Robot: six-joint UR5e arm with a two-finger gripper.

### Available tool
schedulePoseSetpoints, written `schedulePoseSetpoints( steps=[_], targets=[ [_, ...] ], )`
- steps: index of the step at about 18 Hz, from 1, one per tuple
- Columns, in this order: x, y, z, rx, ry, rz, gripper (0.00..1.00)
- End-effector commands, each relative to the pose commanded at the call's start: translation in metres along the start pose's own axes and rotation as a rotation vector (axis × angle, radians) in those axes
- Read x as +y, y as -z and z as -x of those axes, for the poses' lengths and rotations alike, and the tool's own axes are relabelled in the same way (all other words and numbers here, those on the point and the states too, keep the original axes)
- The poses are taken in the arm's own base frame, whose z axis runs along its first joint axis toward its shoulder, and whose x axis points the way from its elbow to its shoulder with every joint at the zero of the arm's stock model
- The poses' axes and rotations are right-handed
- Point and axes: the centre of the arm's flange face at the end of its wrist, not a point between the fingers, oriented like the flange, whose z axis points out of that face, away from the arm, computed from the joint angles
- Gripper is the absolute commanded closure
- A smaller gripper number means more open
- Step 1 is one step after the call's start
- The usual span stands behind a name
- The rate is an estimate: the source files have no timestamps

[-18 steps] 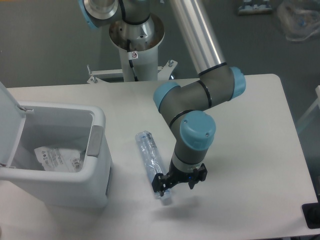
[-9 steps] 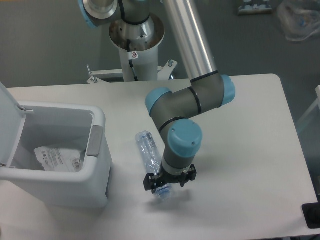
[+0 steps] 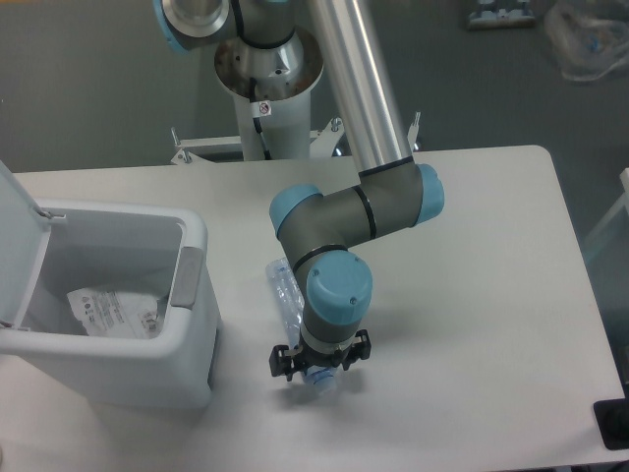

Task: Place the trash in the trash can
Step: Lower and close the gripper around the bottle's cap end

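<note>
Looking down at the white table (image 3: 472, 295), the arm (image 3: 349, 211) reaches in from 12 o'clock and folds back on itself, so the wrist with its blue cap points straight down near the middle of the front half of the table. The gripper (image 3: 316, 371) sits right over the lower end of the bottle (image 3: 285, 295), one black finger showing on either side of the bottle's bluish end. It looks like the fingers are straddling it, but honestly I can't tell from this angle whether they're actually squeezing it or just sitting around it with a gap.

The bottle lies on the table, running roughly from 11 o'clock down to 5 o'clock, with its upper half poking out from behind the wrist and the rest mostly hidden under it. It's just off the bin's right side, at about 3 o'clock from it, not touching.

The trash can (image 3: 192, 339) is at the left edge of the table, around 9 o'clock from the gripper, lid (image 3: 18, 236) flipped up and open on the far left, grey tab (image 3: 187, 277) on the right rim. The pouch (image 3: 110, 313) is already inside, lying crumpled on the bottom.
</note>
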Motion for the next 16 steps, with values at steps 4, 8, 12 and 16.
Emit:
schedulePoseSetpoints(
  steps=[4, 8, 12, 16],
  targets=[
    [0.000, 0.002, 0.000, 0.000, 0.001, -0.003, 0.15],
    [0.000, 0.006, 0.000, -0.001, 0.001, -0.009, 0.23],
    [0.000, 0.007, 0.000, -0.002, 0.000, -0.011, 0.36],
    [0.000, 0.010, 0.001, -0.002, 0.000, -0.015, 0.39]
  ],
)
